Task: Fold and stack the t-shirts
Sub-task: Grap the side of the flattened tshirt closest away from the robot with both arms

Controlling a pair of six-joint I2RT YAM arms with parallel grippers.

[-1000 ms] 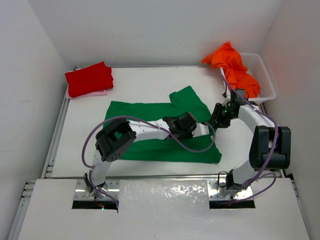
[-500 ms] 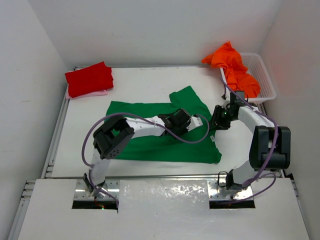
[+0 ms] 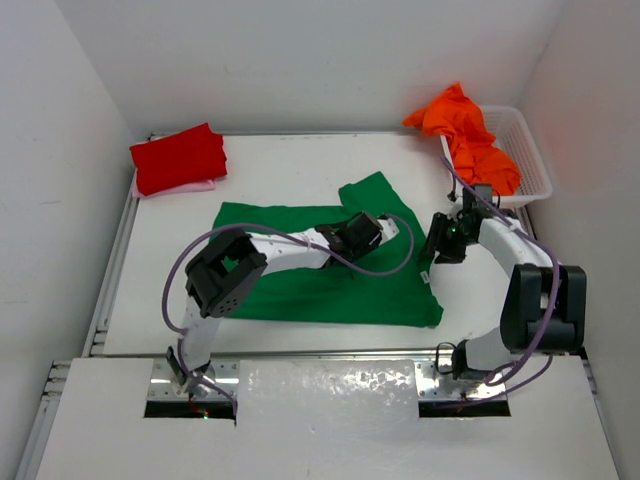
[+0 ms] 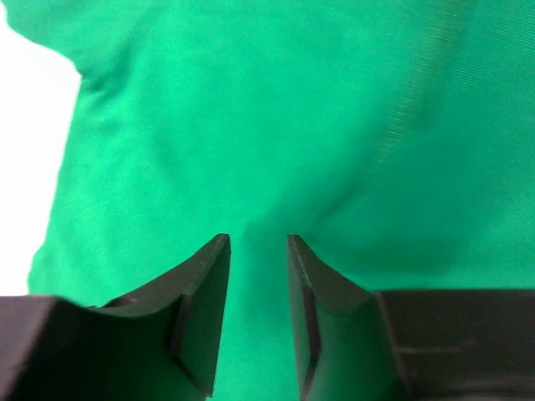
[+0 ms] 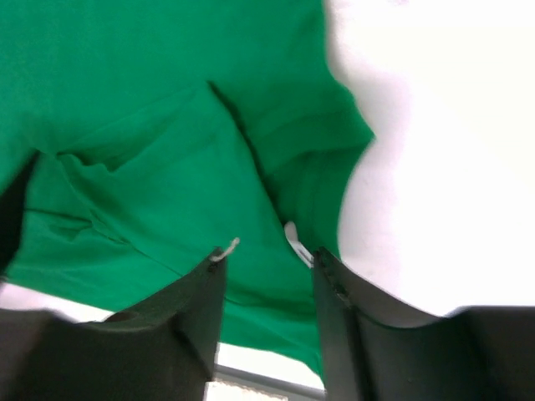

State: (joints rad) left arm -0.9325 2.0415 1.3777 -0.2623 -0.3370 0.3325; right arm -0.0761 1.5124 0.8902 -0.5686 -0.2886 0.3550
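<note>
Green t-shirt (image 3: 300,290) spread flat mid-bench (image 3: 280,165), one sleeve pointing to far side. Left hand (image 4: 255,242) low over shirt, fingers narrowly apart, nothing pinched. Right hand (image 5: 267,251) above shirt's right edge, fingers spread, empty. Red t-shirt (image 3: 178,157) folded atop pink t-shirt (image 3: 192,186), far-left corner. Orange t-shirt (image 3: 470,135) heaped in white basket (image 3: 532,150), far right.

The top camera looks down from above and behind the arm bases (image 3: 187,368), taking in the whole table (image 3: 280,170). Each wrist camera faces down past its own fingers (image 4: 205,292), close over the green shirt (image 4: 251,125), which all three views share.
</note>
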